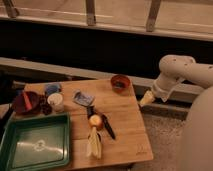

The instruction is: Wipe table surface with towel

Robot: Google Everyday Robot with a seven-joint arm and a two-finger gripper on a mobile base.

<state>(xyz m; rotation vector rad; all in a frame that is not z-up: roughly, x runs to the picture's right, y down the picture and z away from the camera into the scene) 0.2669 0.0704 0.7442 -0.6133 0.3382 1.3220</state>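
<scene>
Green, the tray (pixel 35 118) sits lower left of the towel, its left corner cut off by the frame edge. A dark red bowl (pixel 25 101), a blue lump (pixel 52 88) and a white cup (pixel 55 101) crowd left of the towel (pixel 82 98), which lies on the wooden worktop (pixel 127 112). Just below the towel lie an orange round thing (pixel 96 121), a pale yellow thing (pixel 94 145) and a dark tool (pixel 107 129), all hard to identify. A brown bowl (pixel 120 82) stands to the towel's right. Farther right, off the worktop's edge, hangs the gripper (pixel 146 98), jaws wide and empty.
</scene>
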